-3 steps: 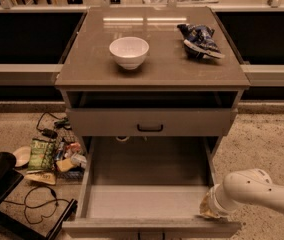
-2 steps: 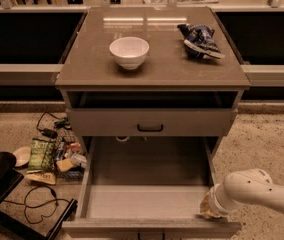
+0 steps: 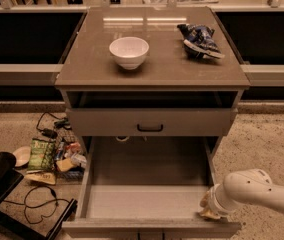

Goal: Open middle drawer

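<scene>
Middle drawer [image 3: 147, 202] sits pulled far out at the bottom middle. The hand [image 3: 209, 213] is at its right front corner; open or closed, I cannot tell. A hard pull could yank it right out.

White arm [image 3: 269, 193] in from lower right, gripper [image 3: 209, 212] low, right of centre

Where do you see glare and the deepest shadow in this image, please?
Camera view: glare streaks the cabinet top behind the white bowl; the middle drawer darkens toward its back; the gripper sits at its front right corner.
</scene>
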